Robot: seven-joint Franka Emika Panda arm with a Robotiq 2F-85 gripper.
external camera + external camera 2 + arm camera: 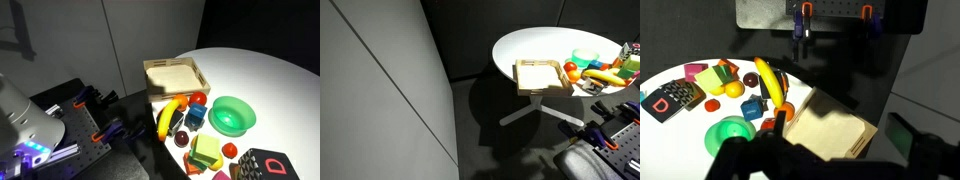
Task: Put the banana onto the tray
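The yellow banana (768, 80) lies on the round white table among other toys, just beyond a corner of the light wooden tray (830, 132). Both exterior views show the banana (167, 118) (601, 76) resting beside the tray (176, 75) (538, 76), whose surface is bare. In the wrist view my gripper (830, 162) hangs open above the tray's near edge, with its dark fingers (740, 160) spread wide. Nothing is between them. It is well short of the banana.
A green bowl (728, 133) (232, 115), a blue cube (753, 107), a red ball (198, 99), an orange ball (786, 110), green blocks (206, 150) and a black box (670, 97) crowd the table (262, 70) near the banana. A clamped black bench (75, 125) stands beside it.
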